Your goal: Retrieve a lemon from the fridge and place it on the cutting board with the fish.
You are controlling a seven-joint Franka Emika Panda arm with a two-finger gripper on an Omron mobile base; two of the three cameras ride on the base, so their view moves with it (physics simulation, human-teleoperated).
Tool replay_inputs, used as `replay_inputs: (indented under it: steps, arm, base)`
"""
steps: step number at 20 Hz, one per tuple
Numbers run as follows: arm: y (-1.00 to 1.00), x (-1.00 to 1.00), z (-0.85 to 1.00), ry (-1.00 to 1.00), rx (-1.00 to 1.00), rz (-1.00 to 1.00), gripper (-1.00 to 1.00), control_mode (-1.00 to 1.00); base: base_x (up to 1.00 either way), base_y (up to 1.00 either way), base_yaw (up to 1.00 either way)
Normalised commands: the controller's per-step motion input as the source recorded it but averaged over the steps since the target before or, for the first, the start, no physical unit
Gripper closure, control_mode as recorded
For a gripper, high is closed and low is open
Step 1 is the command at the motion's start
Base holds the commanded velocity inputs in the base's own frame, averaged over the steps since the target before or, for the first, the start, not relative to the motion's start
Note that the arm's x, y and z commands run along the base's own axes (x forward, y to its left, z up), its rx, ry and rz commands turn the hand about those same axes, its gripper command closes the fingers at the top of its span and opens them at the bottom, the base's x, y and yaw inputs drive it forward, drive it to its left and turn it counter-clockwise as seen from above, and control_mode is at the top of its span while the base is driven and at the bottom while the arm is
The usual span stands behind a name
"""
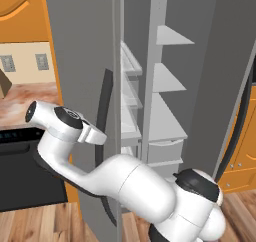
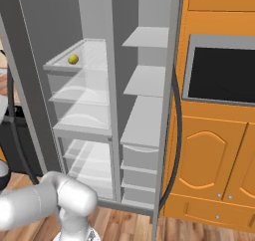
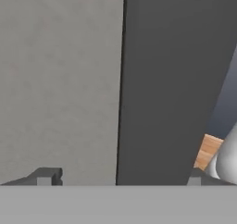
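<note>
The fridge [image 2: 99,16] stands open — smooth grey doors swung wide, flat white shelves and clear drawers stacked inside. The lemon [image 2: 73,59], a small round yellow-green fruit, sits on the top left shelf, in the upper left of the right base view. The gripper [image 3: 120,177] faces the matte grey door, its two dark fingertips [image 3: 46,177] set wide apart at the bottom corners of the hand view — holding nothing. A long dark handle [image 1: 105,106] runs down the door's edge beside the glossy white arm [image 1: 125,181].

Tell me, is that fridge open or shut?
Open: the fridge shows its white shelves, with the lemon on an upper one.
</note>
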Motion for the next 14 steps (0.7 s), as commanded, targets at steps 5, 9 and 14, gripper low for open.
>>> replay_inputs:
  steps: [5, 9, 14]
  arm:
    - [0.27, -0.06, 0.00, 0.03, 0.00, 0.00, -1.00, -1.00]
    - [0.04, -0.36, 0.00, 0.03, 0.00, -0.01, -1.00, -1.00]
    - [0.01, -0.57, 0.00, 0.08, 0.00, -0.05, -1.00, -1.00]
  base:
    - [0.00, 0.00, 0.00]
    - [0.00, 0.00, 0.00]
    - [0.00, 0.00, 0.00]
